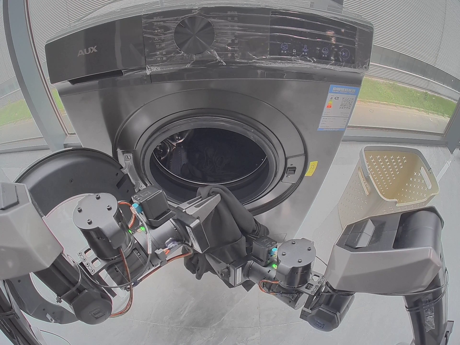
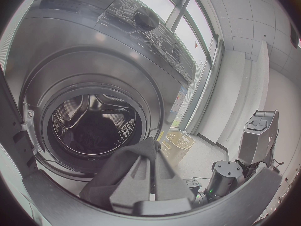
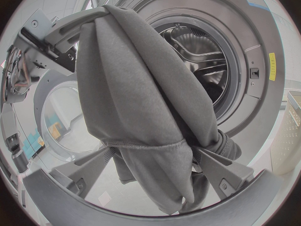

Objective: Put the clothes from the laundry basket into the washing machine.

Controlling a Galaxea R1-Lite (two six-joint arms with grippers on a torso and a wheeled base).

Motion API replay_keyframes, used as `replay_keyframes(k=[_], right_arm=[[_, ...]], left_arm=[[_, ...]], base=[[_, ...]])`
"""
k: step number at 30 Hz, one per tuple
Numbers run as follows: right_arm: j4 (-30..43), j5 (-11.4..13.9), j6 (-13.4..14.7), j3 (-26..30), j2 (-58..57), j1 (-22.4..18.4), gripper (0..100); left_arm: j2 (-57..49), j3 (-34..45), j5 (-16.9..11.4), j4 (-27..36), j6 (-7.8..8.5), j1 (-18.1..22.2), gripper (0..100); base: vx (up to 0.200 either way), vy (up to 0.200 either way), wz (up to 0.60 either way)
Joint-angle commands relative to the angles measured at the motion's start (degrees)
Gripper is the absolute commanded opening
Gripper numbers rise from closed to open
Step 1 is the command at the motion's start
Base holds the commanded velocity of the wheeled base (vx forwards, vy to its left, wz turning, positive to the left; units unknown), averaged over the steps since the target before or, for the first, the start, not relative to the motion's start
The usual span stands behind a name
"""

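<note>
Loading is under way: we find the left gripper clamped tight on the dark garment, which hangs at the lower lip of the drum opening. The right gripper stands spread wide astride its folds. Next, we judge, the garment must go inside.

You had soft, even daylight from the windows behind the washing machine, so the floor carried only faint shadows. Glare lay in pale streaks on the plastic film over the panel. The drum was dim inside, with bright glints on its steel ribs, and the dark garment read nearly black. Both wrist views bowed straight lines and went black at the corners.
</note>
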Motion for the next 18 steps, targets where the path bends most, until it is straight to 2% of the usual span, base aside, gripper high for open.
replay_keyframes(k=[1,2,14,18], right_arm=[[-0.06,-0.06,0.11,-1.78,0.88,-0.06,100],[-0.06,-0.06,0.11,-1.78,0.88,-0.06,0],[-0.15,-0.33,0.55,-0.99,-0.26,0.2,0],[-0.15,-1.12,0.9,2.88,-4.22,1.61,0]], left_arm=[[-0.26,0.51,-0.15,-0.01,-0.02,-0.54,0],[-0.26,0.51,-0.15,-0.01,-0.02,-0.54,0],[-0.08,1.12,-0.15,-0.01,-0.1,-0.72,0],[0.18,1.04,-0.06,-0.01,-0.1,-0.19,0]], base=[[0.0,0.0,0.0],[0.0,0.0,0.0],[0.0,0.0,0.0],[0.0,0.0,0.0]])
